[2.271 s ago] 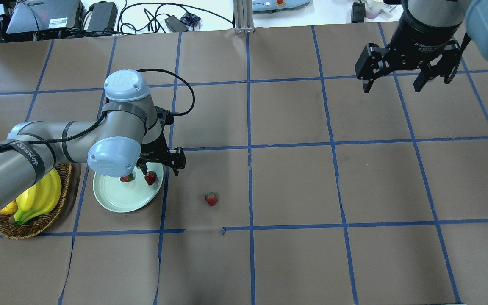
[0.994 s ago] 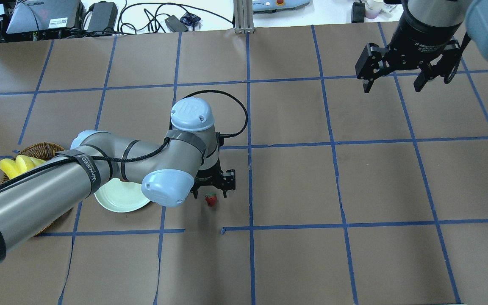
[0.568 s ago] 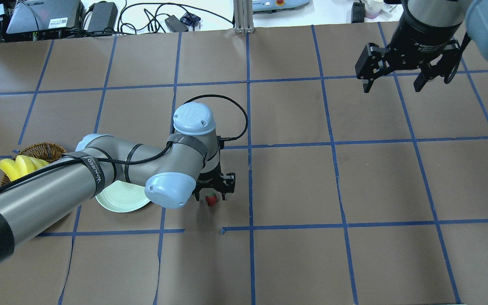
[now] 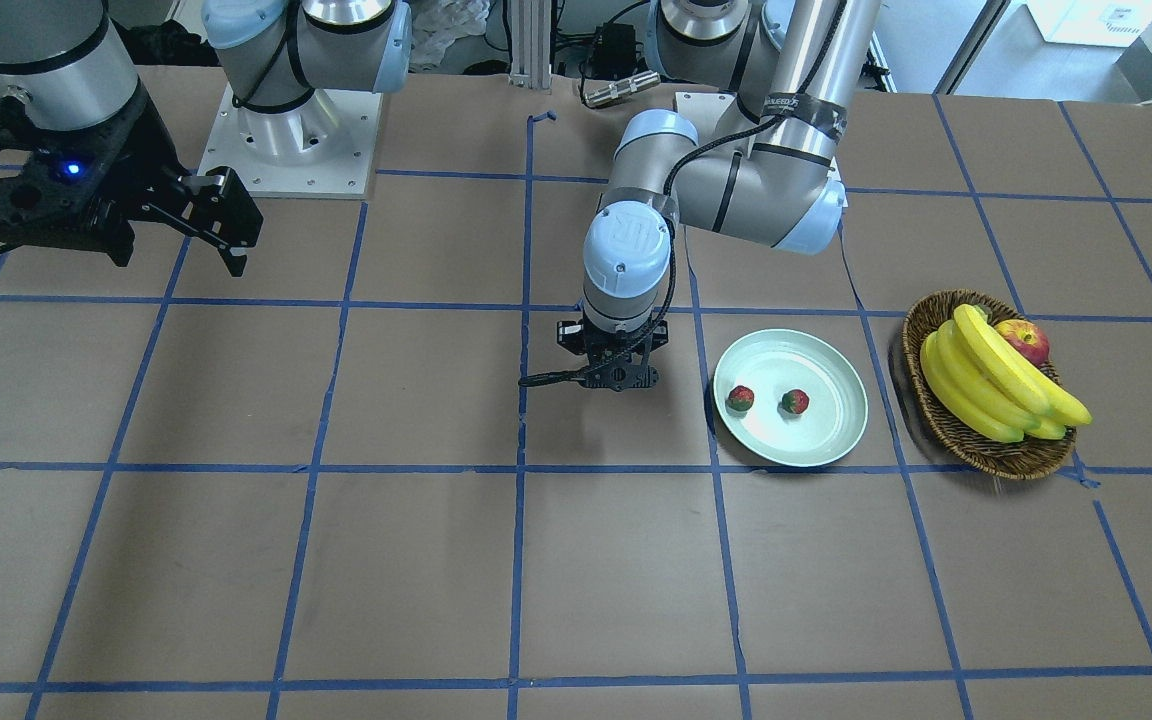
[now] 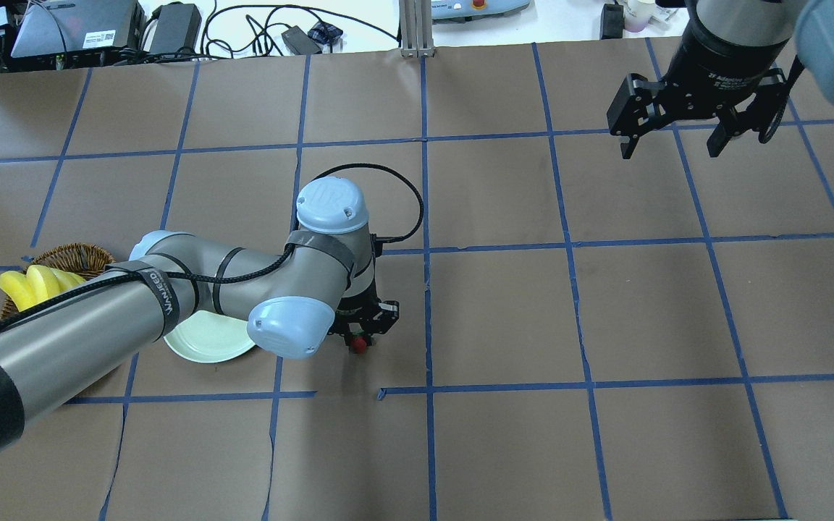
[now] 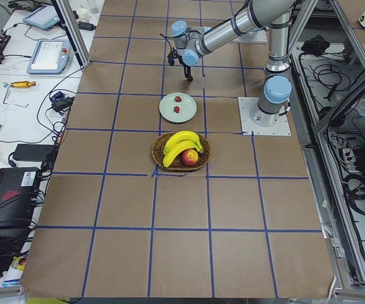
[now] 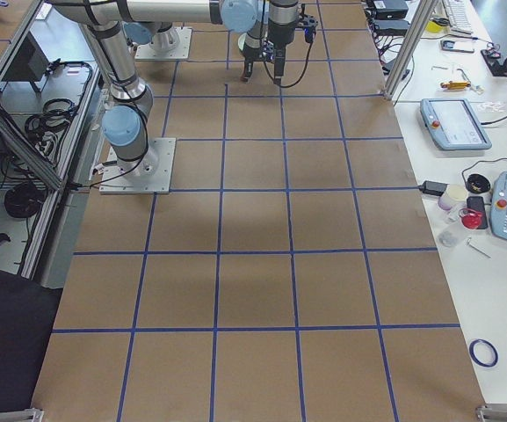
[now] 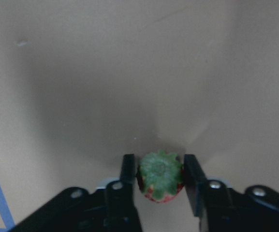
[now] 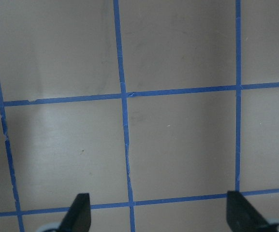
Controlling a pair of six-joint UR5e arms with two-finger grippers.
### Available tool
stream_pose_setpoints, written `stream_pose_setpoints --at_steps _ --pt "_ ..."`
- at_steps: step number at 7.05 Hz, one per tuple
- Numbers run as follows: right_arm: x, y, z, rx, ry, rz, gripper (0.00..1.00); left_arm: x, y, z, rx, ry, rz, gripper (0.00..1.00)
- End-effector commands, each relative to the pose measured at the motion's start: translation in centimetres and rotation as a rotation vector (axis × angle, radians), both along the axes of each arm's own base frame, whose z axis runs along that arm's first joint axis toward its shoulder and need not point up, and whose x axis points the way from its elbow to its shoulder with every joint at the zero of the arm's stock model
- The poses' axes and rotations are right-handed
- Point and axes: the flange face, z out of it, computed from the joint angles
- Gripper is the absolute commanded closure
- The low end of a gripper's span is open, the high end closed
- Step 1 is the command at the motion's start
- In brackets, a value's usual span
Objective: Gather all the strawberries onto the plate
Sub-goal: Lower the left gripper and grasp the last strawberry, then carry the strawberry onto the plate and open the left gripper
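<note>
Strawberries (image 4: pixel 740 399): two lie on the plate (image 4: pixel 820 447), and the third strawberry (image 8: pixel 160 178) sits on the surface near it. My left tool (image 8: pixel 160 166) has just dropped and clamped onto it, so lifting comes next. My right tool (image 5: pixel 670 141) hangs spread, idle.

I'm running this in a robotics lab, not anyone's home. The table (image 5: pixel 504 449) is wrapped in brown paper and marked off into a grid with blue tape (image 5: pixel 605 383). The left arm (image 6: pixel 233 26) stands bolted on a white metal plate (image 6: pixel 248 123). Aluminium posts (image 6: pixel 68 28) frame the table. The white side bench (image 7: pixel 499 290) carries control tablets (image 7: pixel 455 123), and loose cables (image 5: pixel 258 29) lie past the table's far edge.
</note>
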Motion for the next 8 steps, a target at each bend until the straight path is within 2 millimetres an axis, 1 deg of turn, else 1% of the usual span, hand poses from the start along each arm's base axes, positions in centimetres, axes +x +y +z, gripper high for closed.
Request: stream_pose_setpoints --at_steps 1,2,3,4,5,6,7,8 --pt "0.0 0.0 0.0 0.0 0.0 0.0 0.0 0.6 -0.6 1.7 -0.027 0.01 -0.017 0.93" --pt "0.0 0.0 -0.1 0.003 0.0 0.003 0.0 3.1 -2.6 3.4 -0.043 -0.015 0.004 0.89" --pt "0.0 0.0 -0.1 0.003 -0.001 0.0 0.0 6.3 -4.1 4.7 -0.02 -0.043 0.012 0.88" --pt "0.0 0.0 -0.1 0.004 -0.003 0.0 0.0 9.2 -5.2 5.8 -0.014 -0.036 -0.009 0.88" --pt "0.0 0.0 -0.1 0.004 -0.003 0.0 0.0 13.0 -5.9 6.6 -0.008 -0.028 -0.037 0.88" --pt "0.0 0.1 -0.2 0.006 -0.003 0.0 0.0 16.6 -6.4 6.6 0.005 -0.035 -0.074 0.88" --pt "0.0 0.1 -0.2 0.006 -0.003 0.0 0.0 18.6 -5.8 5.5 0.04 -0.049 -0.096 0.88" --pt "0.0 0.1 -0.2 0.006 -0.001 0.0 0.0 19.8 -4.4 3.6 0.075 -0.036 -0.153 0.88"
